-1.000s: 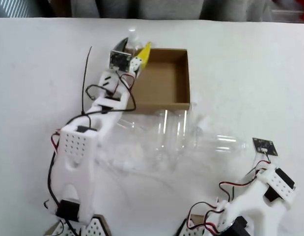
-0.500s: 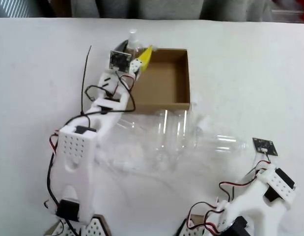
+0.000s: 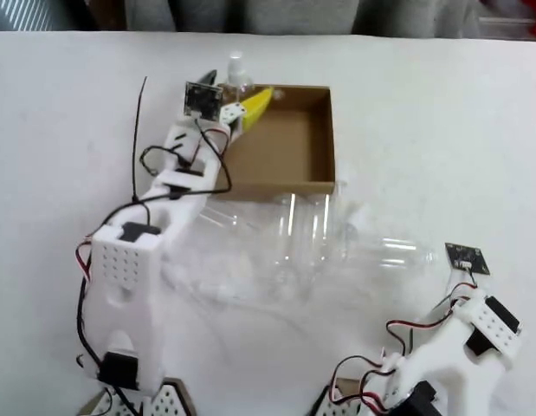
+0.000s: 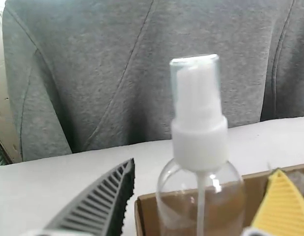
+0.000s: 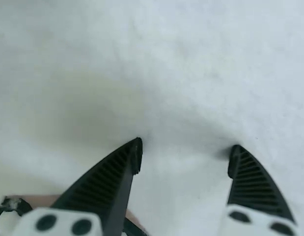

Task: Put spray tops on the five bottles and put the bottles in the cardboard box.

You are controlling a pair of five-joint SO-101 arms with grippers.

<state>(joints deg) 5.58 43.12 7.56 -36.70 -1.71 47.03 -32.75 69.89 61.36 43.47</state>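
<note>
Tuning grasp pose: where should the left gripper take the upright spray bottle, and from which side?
Probably the round clear body of the spray bottle, below the narrow white spray top. Come in level from the arm's side: it stands upright at the cardboard box corner, between the open fingers of the left gripper.

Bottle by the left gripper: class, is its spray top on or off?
On: the white spray top sits on the bottle neck, its tube running down inside.

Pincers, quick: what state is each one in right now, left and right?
Left pincer: open, one finger on each side of the spray bottle.
Right pincer: open, empty, above the table.
</note>
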